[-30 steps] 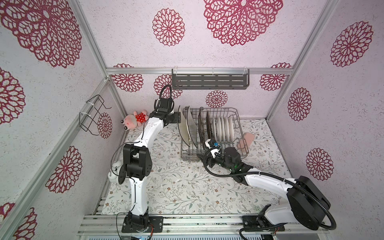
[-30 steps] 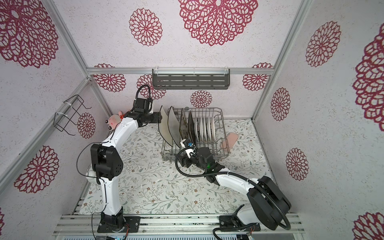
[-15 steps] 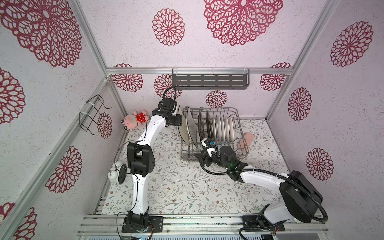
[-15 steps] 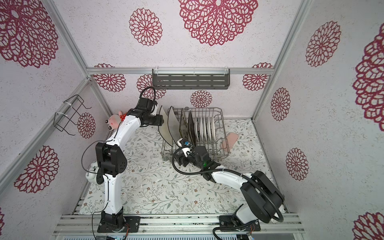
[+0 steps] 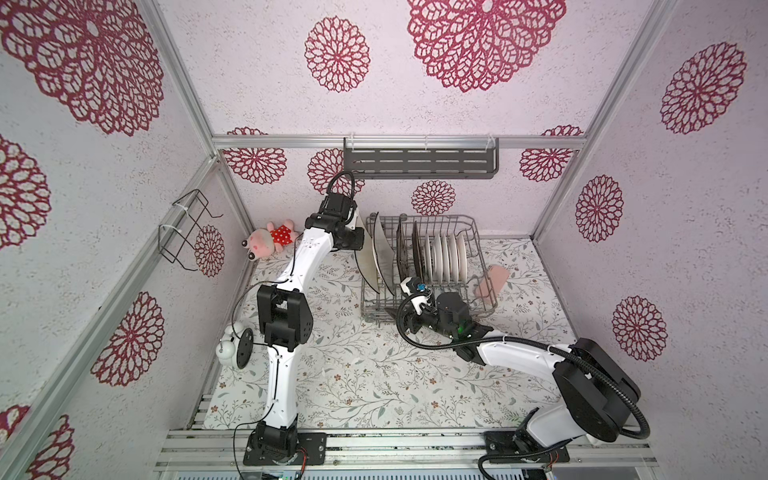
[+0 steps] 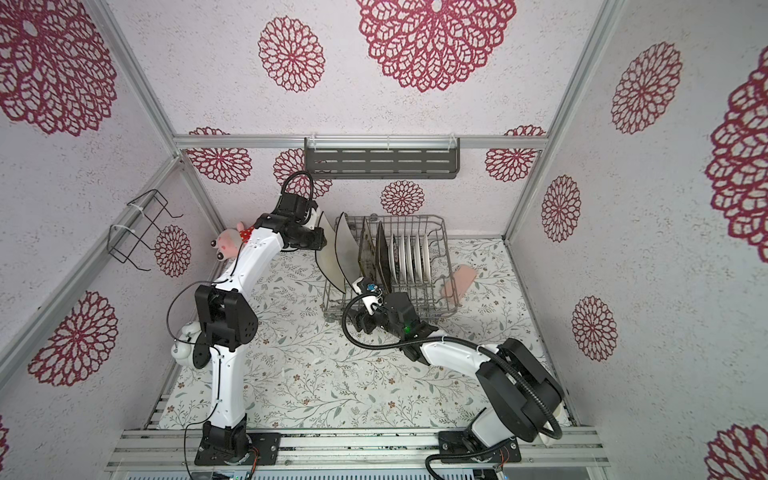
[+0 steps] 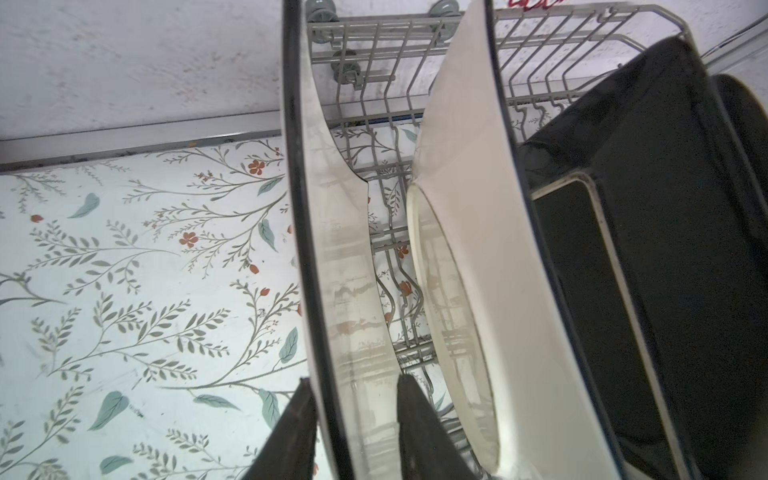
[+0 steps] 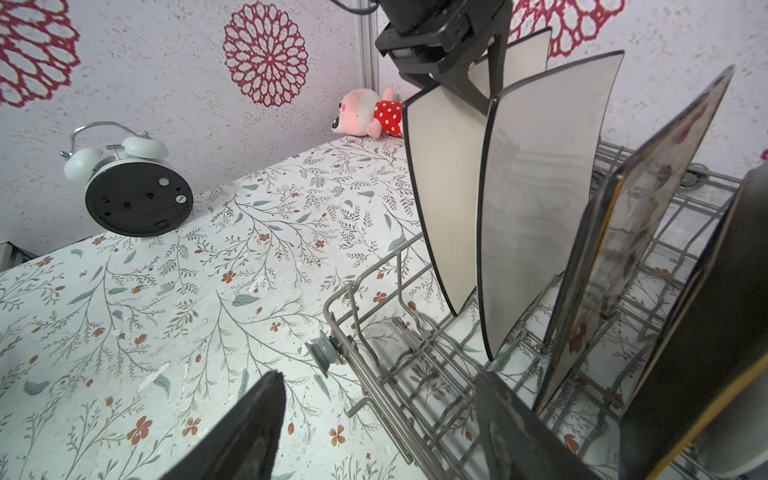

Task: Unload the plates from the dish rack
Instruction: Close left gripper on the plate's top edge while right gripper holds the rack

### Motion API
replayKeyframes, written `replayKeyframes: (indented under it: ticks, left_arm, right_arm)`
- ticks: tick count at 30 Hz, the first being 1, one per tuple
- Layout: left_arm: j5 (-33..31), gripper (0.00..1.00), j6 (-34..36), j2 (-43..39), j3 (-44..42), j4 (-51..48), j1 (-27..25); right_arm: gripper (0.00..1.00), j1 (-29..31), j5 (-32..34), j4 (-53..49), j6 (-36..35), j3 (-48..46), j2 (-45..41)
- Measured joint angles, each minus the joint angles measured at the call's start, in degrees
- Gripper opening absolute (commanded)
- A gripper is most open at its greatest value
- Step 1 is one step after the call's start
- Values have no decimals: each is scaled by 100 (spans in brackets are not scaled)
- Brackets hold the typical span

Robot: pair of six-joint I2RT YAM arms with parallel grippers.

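Observation:
The grey wire dish rack [image 5: 371,309] [image 6: 332,309] stands at the back of the table. It holds two white square plates, two dark brown plates [image 5: 402,249] and several small round white plates [image 5: 446,257]. My left gripper [image 7: 357,399] straddles the top rim of the leftmost white plate [image 7: 345,291] [image 5: 368,266] [image 8: 444,199]. One finger lies against the plate's back and the other stands over its face, with the jaws narrowed; whether they clamp is unclear. The second white plate [image 7: 478,249] leans beside it. My right gripper [image 8: 380,395] [image 5: 395,318] is open and empty at the rack's front left corner.
A white alarm clock [image 5: 235,347] lies at the table's left edge. A pink plush toy [image 5: 270,241] sits in the back left corner, and a pink object [image 5: 492,280] lies at the rack's right side. A grey shelf [image 5: 419,162] and a black wire holder [image 5: 185,232] hang on the walls.
My left gripper has barely moved at the leftmost white plate's rim and its jaws have narrowed round it. My right gripper has shifted slightly left along the rack's front.

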Motion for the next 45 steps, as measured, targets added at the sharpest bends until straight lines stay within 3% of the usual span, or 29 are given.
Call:
replayKeyframes:
  ticks: [7, 13, 45]
  left_arm:
    - [-138, 18, -28, 188, 382, -282, 26]
    - [-238, 0, -83, 227, 476, -376, 24]
    - [-835, 0, -236, 79, 450, -424, -243]
  right_arm:
    - [75, 7, 79, 0, -22, 0, 0]
    - [75, 9, 103, 2, -39, 0, 0]
    - [76, 20, 859, -201, 35, -592, -295]
